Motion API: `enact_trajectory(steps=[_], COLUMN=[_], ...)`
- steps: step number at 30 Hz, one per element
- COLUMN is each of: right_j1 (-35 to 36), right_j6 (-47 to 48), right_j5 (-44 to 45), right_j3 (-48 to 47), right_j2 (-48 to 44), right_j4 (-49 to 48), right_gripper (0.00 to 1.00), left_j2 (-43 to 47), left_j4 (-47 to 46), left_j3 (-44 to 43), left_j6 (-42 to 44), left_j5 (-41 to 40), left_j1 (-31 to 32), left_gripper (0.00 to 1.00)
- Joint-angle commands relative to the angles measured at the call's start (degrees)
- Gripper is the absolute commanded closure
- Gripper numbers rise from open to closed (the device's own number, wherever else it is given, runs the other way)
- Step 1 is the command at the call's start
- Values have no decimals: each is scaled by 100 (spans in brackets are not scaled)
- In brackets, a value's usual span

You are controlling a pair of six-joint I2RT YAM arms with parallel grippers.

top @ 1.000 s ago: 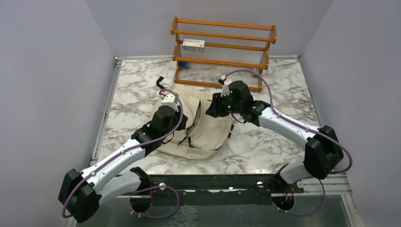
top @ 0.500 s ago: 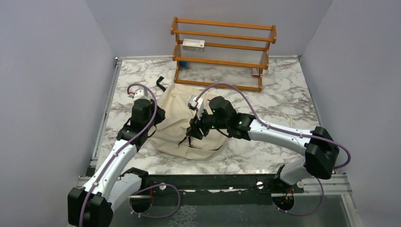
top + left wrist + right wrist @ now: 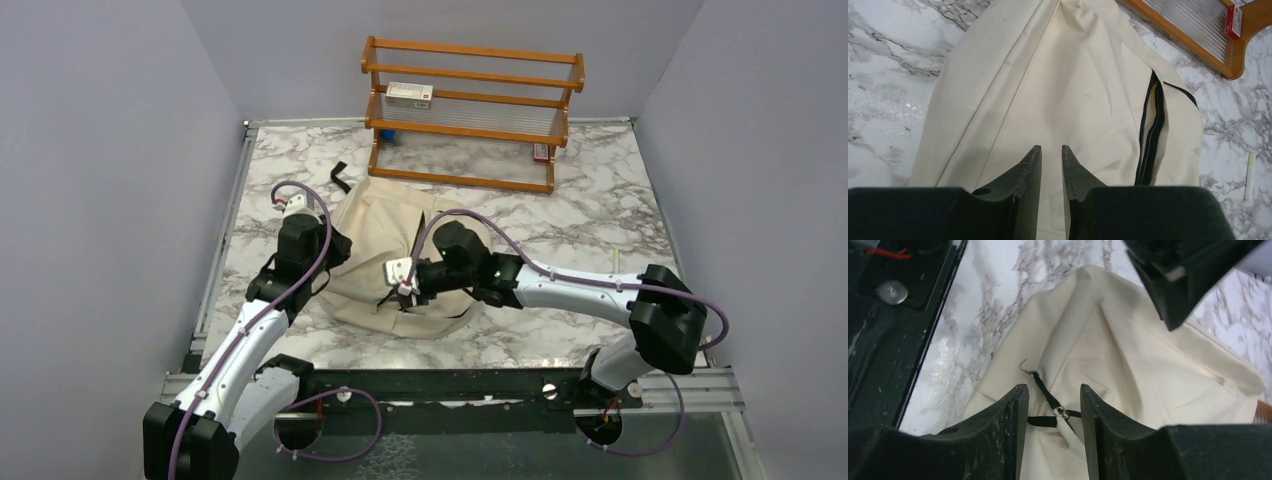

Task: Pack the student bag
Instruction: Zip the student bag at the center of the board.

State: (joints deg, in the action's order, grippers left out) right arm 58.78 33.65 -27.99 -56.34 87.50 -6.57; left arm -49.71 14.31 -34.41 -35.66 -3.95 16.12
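Note:
The student bag [image 3: 375, 225], a cream canvas backpack, lies flat in the middle of the marble table. My left gripper [image 3: 328, 250] hovers at its left edge. In the left wrist view the bag [image 3: 1073, 85] fills the frame and its black zipper [image 3: 1150, 135] runs down the right; the left gripper [image 3: 1050, 147] stands narrowly open with only fabric showing through the gap. My right gripper [image 3: 402, 285] is low over the bag's near part. In the right wrist view it [image 3: 1053, 387] is open, its fingers on either side of a black pull strap [image 3: 1045, 392] with a metal ring [image 3: 1062, 412].
A wooden shelf rack [image 3: 470, 110] stands at the back, with a white-and-red box [image 3: 409, 94] on it and a small red item [image 3: 541, 152] by its foot. A pale stick [image 3: 614, 262] lies right of the bag. The black rail [image 3: 883, 340] marks the near edge.
The left arm has drawn back from the middle of the bag to its left edge. The right gripper has swept from the bag's far side to its near part, over the pull strap.

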Motion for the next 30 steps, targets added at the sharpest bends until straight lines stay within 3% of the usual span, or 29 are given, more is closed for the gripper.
enact_trajectory(steps=[1, 17, 30], right_j1=[269, 764, 852], right_j6=[1680, 3082, 3497], right_j5=[-255, 1247, 1581], right_j3=[122, -657, -1021], right_j2=[152, 1105, 1389], right_j4=[204, 870, 1443], right_gripper=[54, 52, 57], left_j2=[131, 205, 192], left_j4=[2, 20, 2], left_j3=[51, 82, 93], left_j6=[111, 132, 151], left_j5=[110, 95, 113], left_j1=[-39, -47, -47], left_gripper=[78, 78, 78])
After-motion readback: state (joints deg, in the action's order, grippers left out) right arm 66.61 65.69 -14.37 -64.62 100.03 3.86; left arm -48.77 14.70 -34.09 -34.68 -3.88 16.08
